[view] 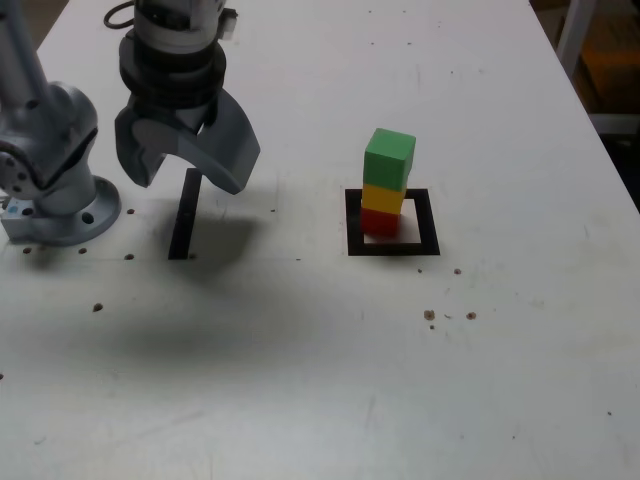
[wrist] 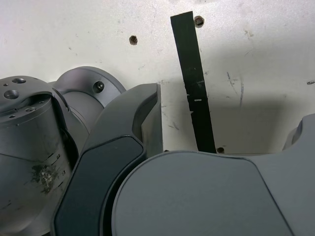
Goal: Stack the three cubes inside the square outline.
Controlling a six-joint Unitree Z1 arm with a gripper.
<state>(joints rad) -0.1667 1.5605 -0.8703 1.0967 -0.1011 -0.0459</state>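
Note:
In the exterior view the three cubes stand in one upright column: red (view: 379, 221) at the bottom, yellow (view: 383, 198) in the middle, green (view: 389, 159) on top. The column rests inside the square outline (view: 392, 246) of black tape, toward its far left part. My gripper (view: 187, 180) hangs well to the exterior view's left of the stack, above the straight black strip (view: 184, 220), open with nothing between its grey fingers (view: 229, 150). The wrist view holds no cubes, only the gripper's own body (wrist: 197, 196) and the strip (wrist: 194, 83).
The arm's grey base (view: 55, 195) is bolted to the white table (view: 300, 380) at the exterior view's left. Small screw holes (view: 430, 315) dot the surface. The table's right edge (view: 600, 140) runs beside a white frame and floor.

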